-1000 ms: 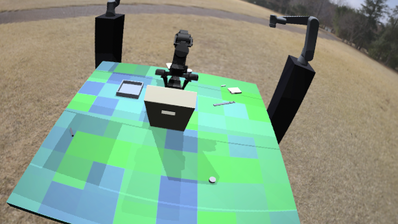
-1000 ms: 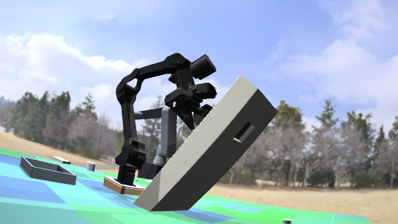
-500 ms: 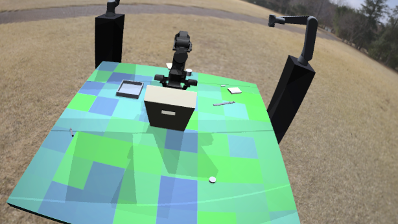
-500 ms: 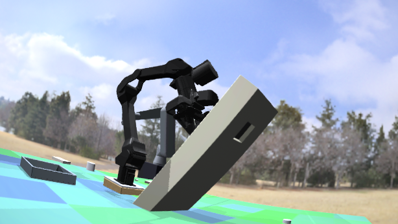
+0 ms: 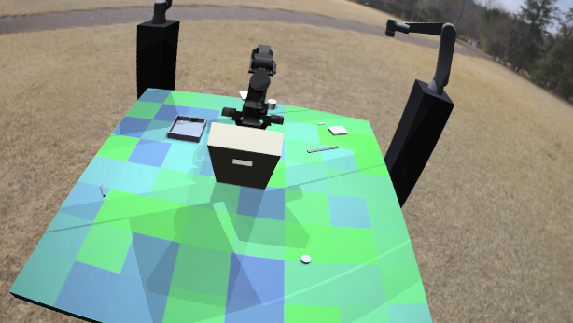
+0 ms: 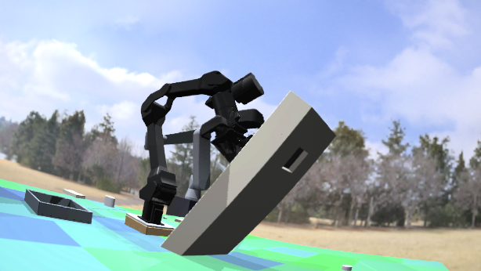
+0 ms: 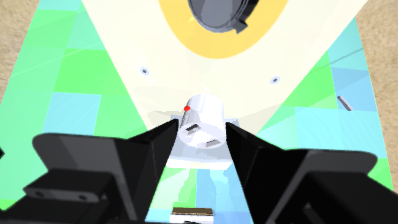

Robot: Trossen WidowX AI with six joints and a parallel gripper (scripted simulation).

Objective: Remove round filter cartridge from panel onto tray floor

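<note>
The service panel (image 5: pixel 244 140) (image 6: pixel 254 157) (image 7: pixel 150 50) is a cream-faced box tilted back on the table. In the wrist view a white round filter cartridge (image 7: pixel 202 120) is between my fingers, out of its opening in the cream face. It has two narrow slots on its end and a red dot on its rim. My gripper (image 7: pixel 201 124) (image 5: pixel 254 122) (image 6: pixel 233 150) is behind the panel, pressed down at its face. Its two black fingers touch the cartridge on both sides. The dark tray (image 5: pixel 184 138) (image 6: pixel 59 211) lies to the left of the panel.
A grey round opening (image 7: pixel 220 12) in a yellow ring (image 7: pixel 200 47) sits higher on the panel face. Two black camera posts (image 5: pixel 158 56) (image 5: pixel 420 140) stand at the table's edges. A white disc (image 5: pixel 305 259), a white plate (image 5: pixel 337 130), a grey bar (image 5: pixel 322 149) and a small rod (image 5: pixel 103 189) lie about.
</note>
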